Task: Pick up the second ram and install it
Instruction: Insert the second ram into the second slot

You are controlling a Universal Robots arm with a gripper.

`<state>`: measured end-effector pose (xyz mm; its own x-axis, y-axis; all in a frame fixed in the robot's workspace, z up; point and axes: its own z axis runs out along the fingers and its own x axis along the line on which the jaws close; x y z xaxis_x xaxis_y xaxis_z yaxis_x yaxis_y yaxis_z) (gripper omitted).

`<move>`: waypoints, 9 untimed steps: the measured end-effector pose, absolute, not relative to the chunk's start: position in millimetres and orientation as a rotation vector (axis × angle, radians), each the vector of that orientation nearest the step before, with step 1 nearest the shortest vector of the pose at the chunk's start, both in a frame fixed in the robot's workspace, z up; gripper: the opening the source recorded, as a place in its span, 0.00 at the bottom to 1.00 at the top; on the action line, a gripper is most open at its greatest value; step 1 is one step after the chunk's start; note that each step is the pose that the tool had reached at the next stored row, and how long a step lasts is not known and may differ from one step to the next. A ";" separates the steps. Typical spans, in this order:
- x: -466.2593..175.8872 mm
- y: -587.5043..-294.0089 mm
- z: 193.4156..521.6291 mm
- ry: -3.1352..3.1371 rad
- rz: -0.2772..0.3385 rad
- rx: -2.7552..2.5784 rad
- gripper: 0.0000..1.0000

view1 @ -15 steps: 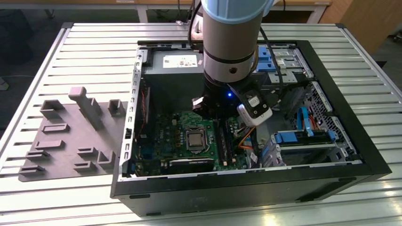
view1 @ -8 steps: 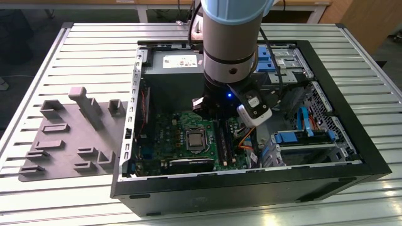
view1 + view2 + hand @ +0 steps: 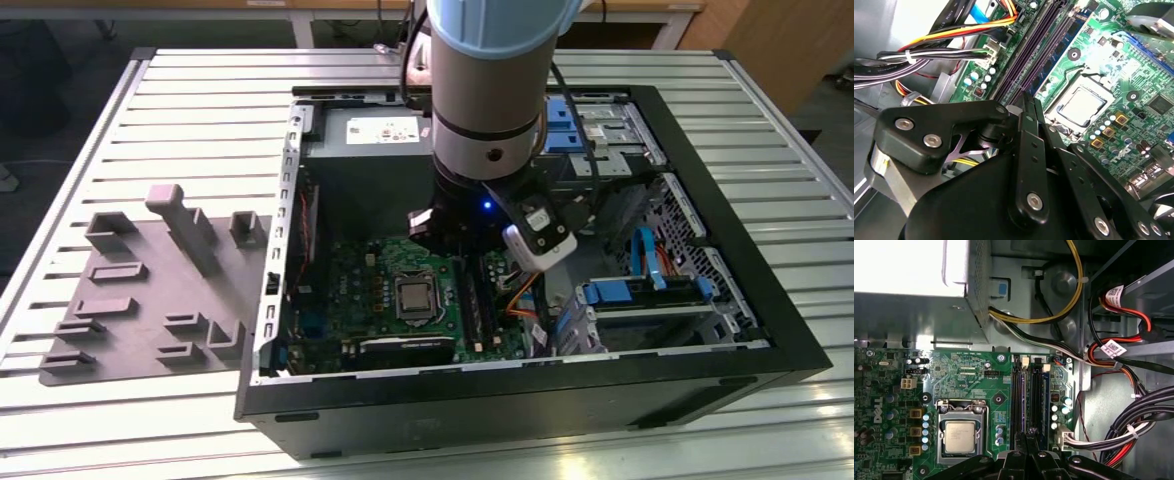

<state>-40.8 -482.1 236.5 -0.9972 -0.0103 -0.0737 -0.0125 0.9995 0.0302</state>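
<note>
The gripper [image 3: 1029, 97] is down inside the computer case [image 3: 747, 330], over the green motherboard [image 3: 969, 375]; its fingers [image 3: 1026, 150] are drawn together with no gap visible between them, and the tips sit at one end of the memory slots [image 3: 1021, 390], on the side of the CPU socket [image 3: 960, 435] that faces the cable bundle [image 3: 1124, 432]; the second ram [image 3: 1040, 390], as I read it, is the dark blue stick standing in the slot farther from the CPU socket; I cannot tell whether the tips touch its top edge or whether it is fully seated; the step in hand looks like pressing the stick home; done well, the push goes straight down along the slot, with no lean toward the CPU socket or away from it, since a tilted stick can bind; the pale latches [image 3: 1036, 360] at the slot ends beyond the CPU socket, toward the grey power-supply box [image 3: 904, 270], are the likely check for seating; the loose wires past the slots from the CPU socket are best left untouched.
</note>
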 end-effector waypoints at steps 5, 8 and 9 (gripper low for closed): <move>-40.7 -482.1 235.6 3.068 0.047 -0.017 0.12; -40.7 -482.1 235.5 3.068 0.047 -0.017 0.12; -40.7 -482.1 235.6 3.068 0.046 -0.017 0.12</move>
<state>-40.7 -482.1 235.6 -0.9972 -0.0100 -0.0737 -0.0123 0.9995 0.0297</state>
